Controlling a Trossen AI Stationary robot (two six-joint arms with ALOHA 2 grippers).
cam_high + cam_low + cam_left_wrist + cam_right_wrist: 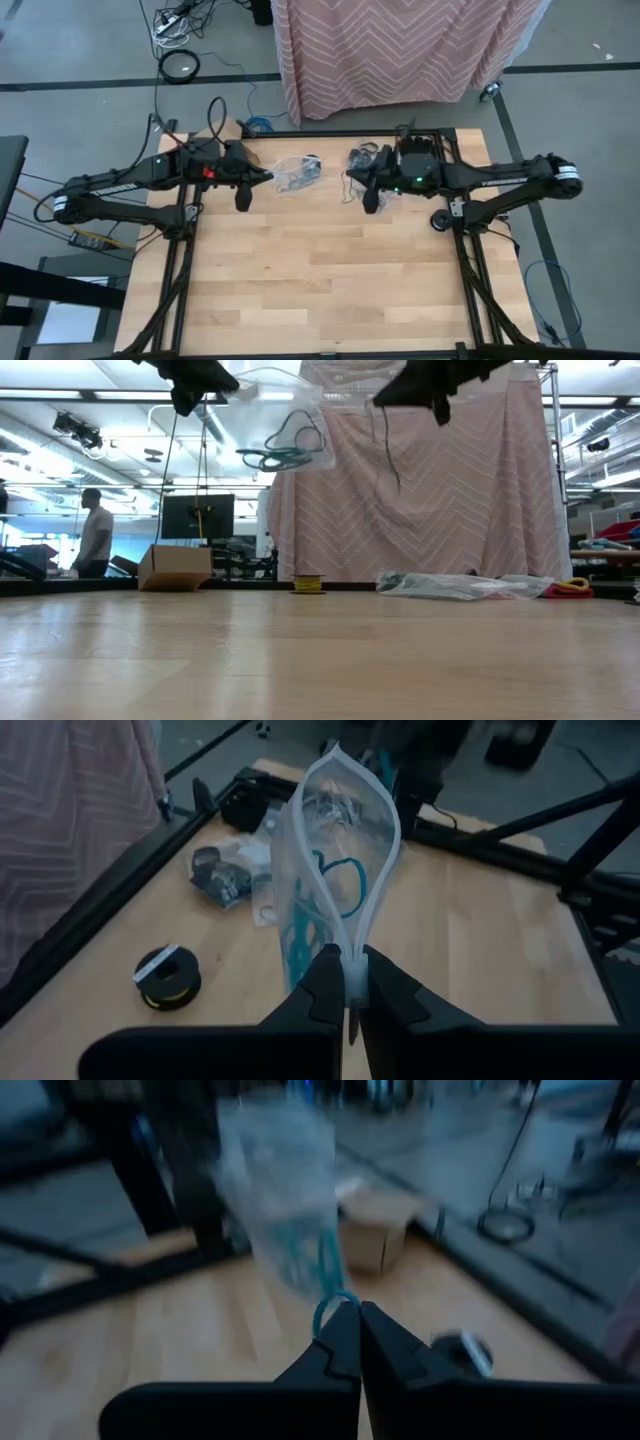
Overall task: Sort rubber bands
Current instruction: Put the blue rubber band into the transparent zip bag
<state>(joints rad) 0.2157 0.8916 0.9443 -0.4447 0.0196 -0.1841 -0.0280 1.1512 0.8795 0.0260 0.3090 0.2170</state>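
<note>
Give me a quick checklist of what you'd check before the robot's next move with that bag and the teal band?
1. Left gripper pinches the bag by its edge: ok.
2. Bag lifted clear of the table: ok, it hangs high in the low view.
3. Bag mouth open: ok, it gapes in the left wrist view.
4. Right gripper shut on a teal band: ok, a loop sticks out at its tips.
5. Band fully out of the bag: cannot tell, too blurred.
6. Other bags lie out of the way at the table's far edge: ok.
</note>
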